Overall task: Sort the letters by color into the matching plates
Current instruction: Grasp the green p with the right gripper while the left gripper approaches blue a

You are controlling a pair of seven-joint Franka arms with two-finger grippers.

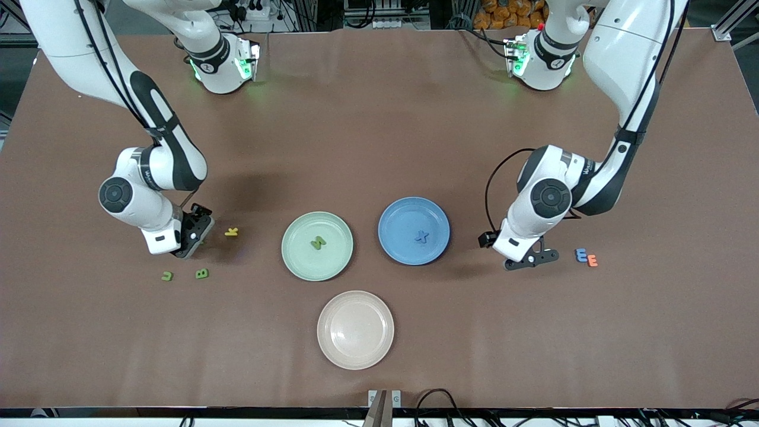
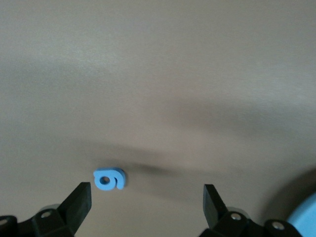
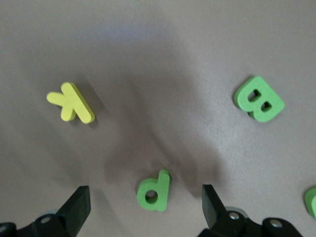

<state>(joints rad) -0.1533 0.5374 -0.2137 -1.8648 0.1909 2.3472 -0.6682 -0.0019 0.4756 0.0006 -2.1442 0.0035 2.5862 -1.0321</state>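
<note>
**Both hands open, each poised over a letter still to be sorted**

One green letter [image 1: 319, 242] lies in the green plate [image 1: 296, 261] and one blue letter [image 1: 421, 236] in the blue plate [image 1: 394, 237]; both plates sit side by side near the middle of the tabletop [image 1: 379, 130]. The beige plate [image 1: 332, 344], closer to the front edge, holds nothing. Sorting is judged to be early, with a pickup in hand on each side.

The right hand [image 1: 191, 237] is set low toward the right arm's end of the tabletop, fingers spread wide and empty. In its wrist view a green d [image 3: 154, 191] lies between the fingertips, a green B [image 3: 258, 98] and a yellow K [image 3: 71, 102] near it, and a further green piece [image 3: 311, 201] is cut off at the frame edge. The next move is judged to call for a short descent and a close on the d alone, then a carry to the green plate.

The left hand [image 1: 532, 258] is held just beside the blue plate, toward the left arm's end, equally wide open and empty. A blue 6-shaped piece [image 2: 109, 178] is seen close to one fingertip [image 2: 79, 202], off centre, so a small sideways correction is judged necessary before closing. A blue E [image 1: 581, 255] and an orange E [image 1: 592, 260] touch each other near that hand.

In the front view the d and the 6-shaped piece are hidden by the hands. The remaining blue letters are near the left hand.
</note>
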